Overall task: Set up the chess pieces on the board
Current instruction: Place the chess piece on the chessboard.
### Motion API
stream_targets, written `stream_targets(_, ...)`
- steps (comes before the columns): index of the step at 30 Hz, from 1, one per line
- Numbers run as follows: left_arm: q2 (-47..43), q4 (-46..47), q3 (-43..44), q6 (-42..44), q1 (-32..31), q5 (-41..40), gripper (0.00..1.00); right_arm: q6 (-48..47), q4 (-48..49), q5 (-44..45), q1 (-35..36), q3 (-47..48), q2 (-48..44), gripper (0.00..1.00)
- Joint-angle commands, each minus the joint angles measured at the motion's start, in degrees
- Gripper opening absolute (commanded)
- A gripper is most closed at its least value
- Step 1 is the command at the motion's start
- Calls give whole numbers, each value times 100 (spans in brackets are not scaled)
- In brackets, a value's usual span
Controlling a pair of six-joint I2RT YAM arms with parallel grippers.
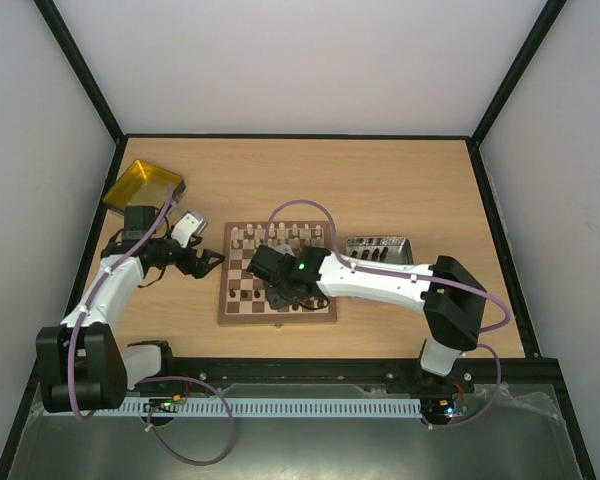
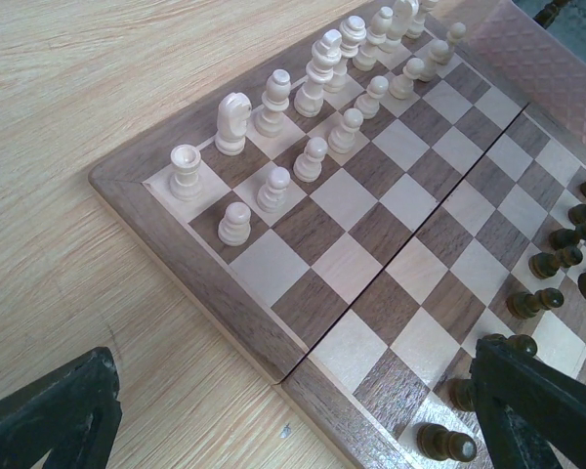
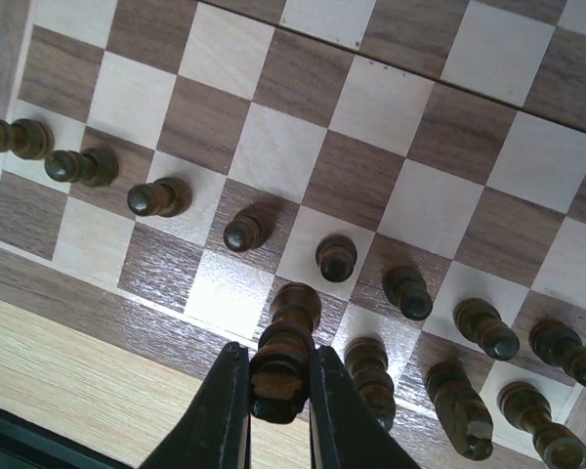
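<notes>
The board [image 1: 277, 314] lies mid-table. Pale chess pieces [image 1: 280, 234] fill its two far rows, and dark chess pieces [image 1: 244, 291] stand along its near side. My right gripper [image 3: 278, 391] is over the near edge, shut on the head of a tall dark piece [image 3: 291, 332]. That piece stands upright with its base at a dark square of the nearest row, behind a line of dark pawns [image 3: 244, 233]. My left gripper [image 1: 206, 262] hangs open and holds nothing, just off the board's left edge. Its fingers [image 2: 54, 420] frame the board's border [image 2: 176, 254] and the pale pieces [image 2: 313, 88].
A yellow translucent tray [image 1: 140, 185] sits at the table's far left corner. A grey metallic tray [image 1: 378, 248] lies against the board's right side, behind my right arm. Black frame rails run along the table's edges.
</notes>
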Motion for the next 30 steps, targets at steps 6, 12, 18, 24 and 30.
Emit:
stream_targets(6, 45, 43, -78, 6, -5, 24, 97, 63, 155, 54, 78, -294, -7, 2)
stream_targets(12, 41, 34, -83, 6, -10, 15, 97, 73, 231, 17, 76, -363, 17, 8)
stream_targets(18, 75, 30, -67, 3, -23, 6, 97, 66, 250, -28, 77, -383, 5, 8)
stream_targets(24, 63, 24, -72, -5, -36, 3, 97, 57, 242, -49, 85, -388, 26, 9)
stream_targets(30, 83, 0, -64, -3, -45, 28, 98, 50, 240, -93, 85, -421, 40, 9)
